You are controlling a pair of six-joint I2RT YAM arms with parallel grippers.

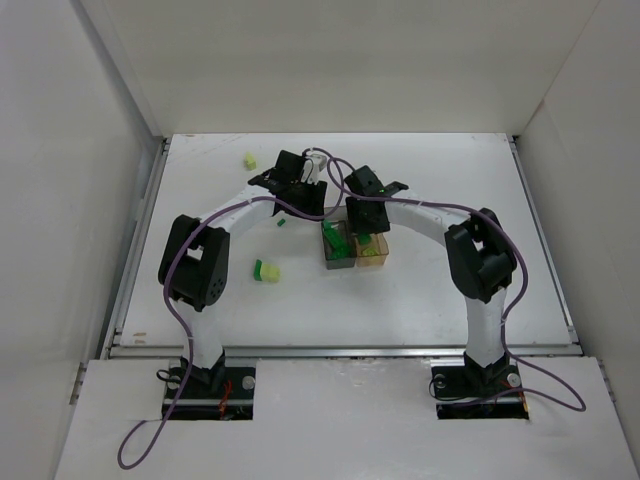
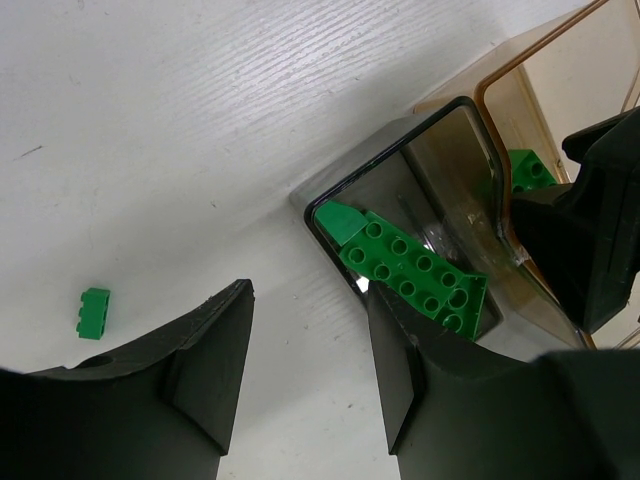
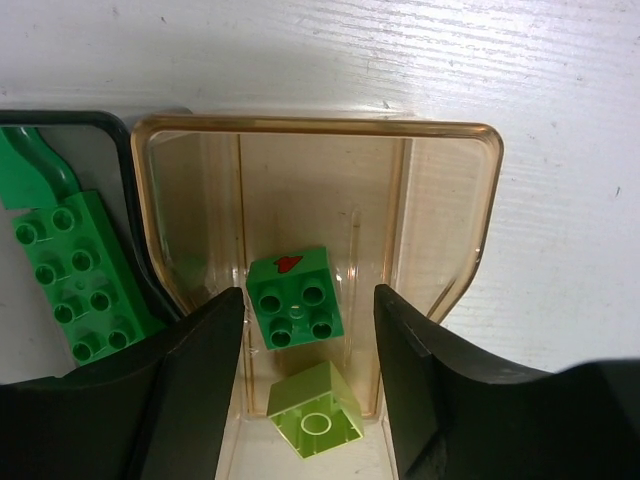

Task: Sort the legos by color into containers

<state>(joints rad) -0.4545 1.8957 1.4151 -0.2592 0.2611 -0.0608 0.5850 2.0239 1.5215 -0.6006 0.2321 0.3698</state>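
Currently hanging the right gripper (image 3: pixel 308 295) over the amber container (image 3: pixel 320 126), jaws released, grasping nothing. Seeing a dark green brick (image 3: pixel 295 298) lying on its floor, with a pale yellow-green brick (image 3: pixel 315 408) just beside at 6 o'clock. Holding the left gripper (image 2: pixel 310 295) beside the grey container (image 2: pixel 385 143), jaws released, empty. Noting a long green brick (image 2: pixel 415 275) leaning inside the grey one. Spotting loose legos on the table (image 1: pixel 450 200): a small green brick (image 2: pixel 93 313), a green-and-pale pair (image 1: pixel 265 270) at 8 o'clock of the containers, a pale brick (image 1: pixel 249 159) at 10 o'clock.
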